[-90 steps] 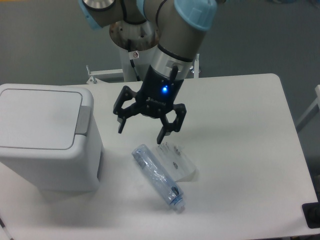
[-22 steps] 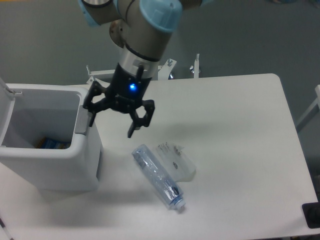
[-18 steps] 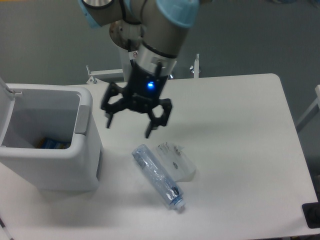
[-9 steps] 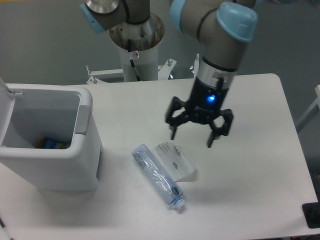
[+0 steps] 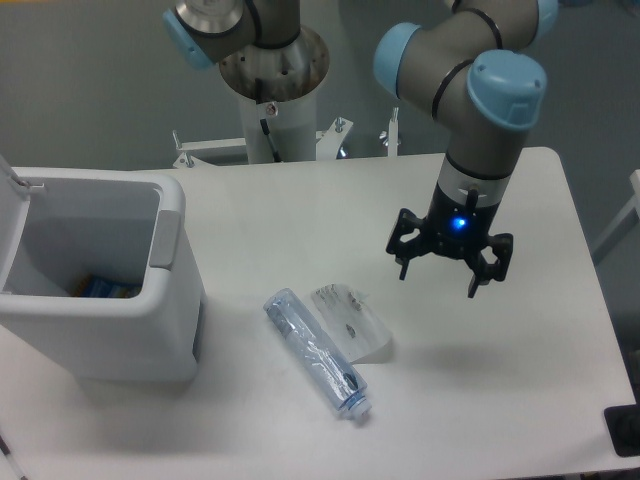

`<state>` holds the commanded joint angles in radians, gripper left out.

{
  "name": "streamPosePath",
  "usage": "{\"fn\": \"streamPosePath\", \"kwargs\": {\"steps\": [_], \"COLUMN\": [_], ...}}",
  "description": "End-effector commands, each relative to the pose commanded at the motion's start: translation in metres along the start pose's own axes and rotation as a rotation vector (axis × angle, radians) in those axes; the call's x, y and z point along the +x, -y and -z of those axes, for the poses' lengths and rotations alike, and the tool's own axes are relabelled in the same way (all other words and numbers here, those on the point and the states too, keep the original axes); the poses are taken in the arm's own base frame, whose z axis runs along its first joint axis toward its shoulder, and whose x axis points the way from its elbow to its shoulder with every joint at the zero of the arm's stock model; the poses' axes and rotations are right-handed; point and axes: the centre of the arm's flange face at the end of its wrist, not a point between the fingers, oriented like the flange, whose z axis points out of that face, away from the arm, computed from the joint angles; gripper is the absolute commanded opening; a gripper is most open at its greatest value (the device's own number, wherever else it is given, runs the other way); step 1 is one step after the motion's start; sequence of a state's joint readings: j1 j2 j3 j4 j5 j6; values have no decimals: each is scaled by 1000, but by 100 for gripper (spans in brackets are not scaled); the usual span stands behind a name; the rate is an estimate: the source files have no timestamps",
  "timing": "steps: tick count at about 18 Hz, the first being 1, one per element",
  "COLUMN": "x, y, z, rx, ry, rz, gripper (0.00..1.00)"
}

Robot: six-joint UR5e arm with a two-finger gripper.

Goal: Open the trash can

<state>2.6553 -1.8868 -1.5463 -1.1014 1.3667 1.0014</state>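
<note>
Seeing the trash can [image 5: 110,320] at the desk's left edge with its lid up, I judge it stiff, light plastic, best worked by its grey tab [image 5: 166,238], while my empty gripper [image 5: 449,272] hangs wide-jawed toward the right edge.

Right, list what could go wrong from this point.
The trash can stands open, its lid upright at the left edge; a bump could drop it shut again. The gripper hangs open, empty, to the right of the plastic bottle; a low sweep back toward the bin might knock the bottle.
</note>
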Motion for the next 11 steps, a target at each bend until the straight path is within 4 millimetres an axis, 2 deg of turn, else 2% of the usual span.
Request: {"fn": "streamPosePath", "kwargs": {"steps": [7,11], "x": [-8,-6], "y": [-11,-15], "z": [-13,-18], "rx": [-124,-153], "ry": [36,36], "rz": [-211,-222], "gripper": [100,100]}}
